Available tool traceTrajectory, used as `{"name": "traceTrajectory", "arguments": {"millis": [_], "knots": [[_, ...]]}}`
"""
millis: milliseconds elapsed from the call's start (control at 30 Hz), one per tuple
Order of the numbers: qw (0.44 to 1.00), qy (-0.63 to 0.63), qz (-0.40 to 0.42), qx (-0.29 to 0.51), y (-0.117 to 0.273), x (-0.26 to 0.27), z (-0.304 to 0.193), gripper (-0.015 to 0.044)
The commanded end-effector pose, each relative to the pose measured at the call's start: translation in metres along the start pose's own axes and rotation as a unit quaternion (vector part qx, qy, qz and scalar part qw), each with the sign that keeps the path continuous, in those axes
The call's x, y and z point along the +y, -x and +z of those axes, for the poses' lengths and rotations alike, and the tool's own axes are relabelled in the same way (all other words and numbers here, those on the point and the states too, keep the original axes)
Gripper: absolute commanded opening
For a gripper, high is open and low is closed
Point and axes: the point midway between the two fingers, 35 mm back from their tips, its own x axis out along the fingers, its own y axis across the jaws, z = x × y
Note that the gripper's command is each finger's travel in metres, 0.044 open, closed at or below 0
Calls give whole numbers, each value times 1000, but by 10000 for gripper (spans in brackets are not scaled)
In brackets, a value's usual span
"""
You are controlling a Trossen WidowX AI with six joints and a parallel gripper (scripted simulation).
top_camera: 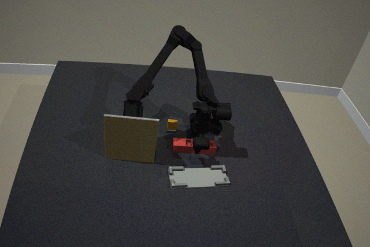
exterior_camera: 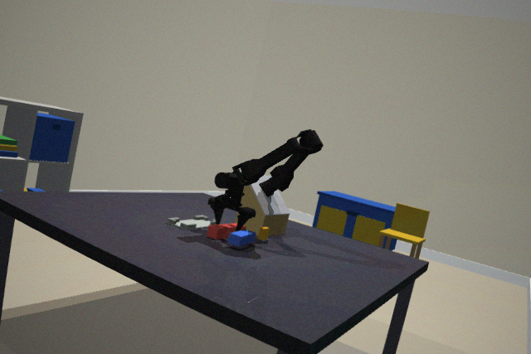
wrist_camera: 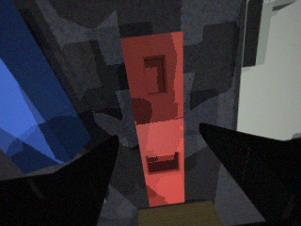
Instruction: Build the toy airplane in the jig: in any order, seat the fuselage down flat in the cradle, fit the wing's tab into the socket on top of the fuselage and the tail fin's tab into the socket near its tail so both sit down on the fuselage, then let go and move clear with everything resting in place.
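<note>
The red fuselage [top_camera: 180, 149] [exterior_camera: 216, 231] [wrist_camera: 160, 137] lies on the table beside the cradle, its two sockets facing up. My gripper [top_camera: 197, 143] [exterior_camera: 229, 225] [wrist_camera: 158, 133] is open and empty, pointing down low over the fuselage, one finger to each long side. The blue wing [exterior_camera: 241, 238] [wrist_camera: 30, 105] lies beside the fuselage, on the side away from the cradle; the arm hides nearly all of it in the top view. The small orange tail fin [top_camera: 172, 125] [exterior_camera: 263, 233] stands near the wing. The pale cradle [top_camera: 198, 177] [exterior_camera: 193, 223] [wrist_camera: 273, 94] is empty, with raised corners.
A tan wedge-shaped block [top_camera: 129, 139] [exterior_camera: 276, 225] with a pale sloping face stands by the arm's base, close to one end of the fuselage. The dark table [top_camera: 254, 208] [exterior_camera: 274, 290] carries everything.
</note>
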Motion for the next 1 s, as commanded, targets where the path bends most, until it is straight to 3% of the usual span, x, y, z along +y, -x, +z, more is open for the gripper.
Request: {"name": "traceTrajectory", "arguments": {"millis": [0, 333, 633, 867, 967], "knots": [[1000, -7, 2, 4, -7, -1, -4, 440], [1000, -8, 3, 4, -21, 0, -5, 440], [1000, -8, 3, 4, -21, 0, -5, 204], [1000, -8, 3, 4, -21, 0, -5, 157], [1000, -8, 3, 4, -19, -1, -4, 78]]}}
